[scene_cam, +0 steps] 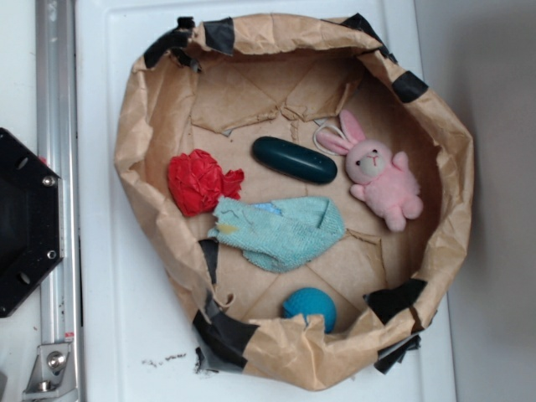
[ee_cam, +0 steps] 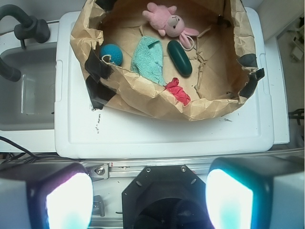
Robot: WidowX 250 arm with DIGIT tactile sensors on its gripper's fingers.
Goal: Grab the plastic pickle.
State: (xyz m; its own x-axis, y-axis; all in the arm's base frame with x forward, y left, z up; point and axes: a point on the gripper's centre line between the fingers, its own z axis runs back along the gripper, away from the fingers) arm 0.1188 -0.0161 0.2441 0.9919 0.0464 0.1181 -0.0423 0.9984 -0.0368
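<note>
The plastic pickle point(scene_cam: 294, 160), a dark teal-green glossy capsule, lies flat in the brown paper basket point(scene_cam: 142, 126), between the red crumpled cloth point(scene_cam: 198, 181) and the pink bunny point(scene_cam: 381, 177). In the wrist view the pickle point(ee_cam: 179, 57) lies below the bunny point(ee_cam: 167, 20). My gripper point(ee_cam: 150, 198) is open and empty, its two fingers point(ee_cam: 66, 200) wide apart. It hovers high over the black robot base point(ee_cam: 159, 195), well short of the basket. The gripper does not show in the exterior view.
A light aqua cloth point(scene_cam: 280, 228) lies in front of the pickle. A round teal-blue ball point(scene_cam: 309, 306) rests against the basket's near wall. The basket stands on a white lid point(ee_cam: 162, 133). The black base point(scene_cam: 25, 222) and a metal rail point(scene_cam: 57, 167) lie left.
</note>
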